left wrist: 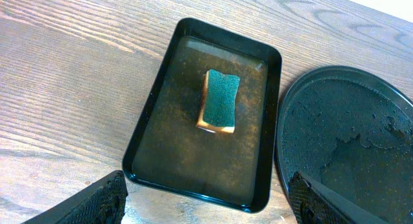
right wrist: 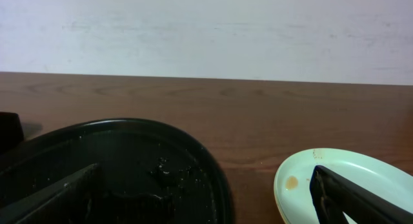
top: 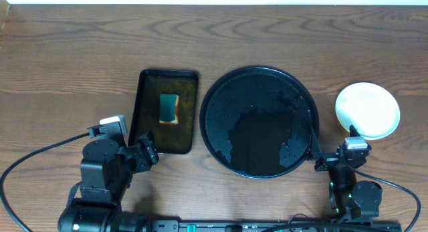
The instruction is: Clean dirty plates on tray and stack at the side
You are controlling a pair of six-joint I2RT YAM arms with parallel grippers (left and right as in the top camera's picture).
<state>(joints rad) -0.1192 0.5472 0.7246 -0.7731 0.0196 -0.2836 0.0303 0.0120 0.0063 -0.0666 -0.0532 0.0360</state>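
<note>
Pale small round plate with brown stains sits on brown wood surface [top: 67,71] beside wet big round black tray [top: 254,152], so job's prob. not done. L claw [top: 147,152] & R claw [top: 338,153] wide open, empty.

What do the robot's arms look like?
Both arms are black and chunky. The left arm and right arm each carry a small pale grey box near the wrist, and thin black cables loop behind them. The fingers are black with a bumpy grid texture.
</note>
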